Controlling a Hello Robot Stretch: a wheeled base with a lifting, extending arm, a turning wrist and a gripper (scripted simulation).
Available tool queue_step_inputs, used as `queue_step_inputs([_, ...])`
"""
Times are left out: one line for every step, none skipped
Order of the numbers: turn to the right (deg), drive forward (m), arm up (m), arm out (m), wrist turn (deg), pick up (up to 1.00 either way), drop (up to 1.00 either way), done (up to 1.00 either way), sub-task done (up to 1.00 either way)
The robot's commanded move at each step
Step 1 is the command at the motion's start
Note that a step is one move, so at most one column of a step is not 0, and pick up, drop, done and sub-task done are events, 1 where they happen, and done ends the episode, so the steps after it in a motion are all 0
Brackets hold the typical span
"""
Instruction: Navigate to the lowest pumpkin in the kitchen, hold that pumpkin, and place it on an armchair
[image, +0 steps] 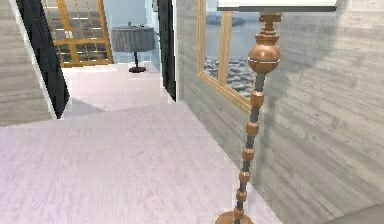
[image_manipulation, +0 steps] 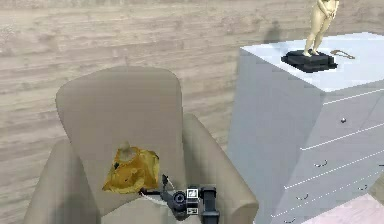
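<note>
Orange-yellow lump (image_manipulation: 133, 168) seen on armchair (image_manipulation: 120, 100).
Gripper (image_manipulation: 152, 190) is seen at it; whether anything is held cannot be told.

Shows as a yellow-orange lump (image_manipulation: 133, 170), rough and uneven in outline, darker orange in the folds, paler yellow along the top; too shapeless to call a pumpkin with confidence. Appears against the lower part of the backrest of a beige armchair (image_manipulation: 120, 110), between the two arms and a little toward the arm side view's left. Cannot be told whether resting on the seat or hanging clear of it. As for the armchair: stands upright, faces the camera, has a tall rounded back, thick padded arms curving forward on both sides, and plain smooth upholstery.
</note>
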Motion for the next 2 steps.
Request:
queue_step_inputs([0.0,0.00,-0.32,0.00,0.0,0.00,0.00,0.00,0.00])
queue_step_inputs([0.0,0.00,0.00,0.00,0.0,0.00,1.00,0.00,0.00])
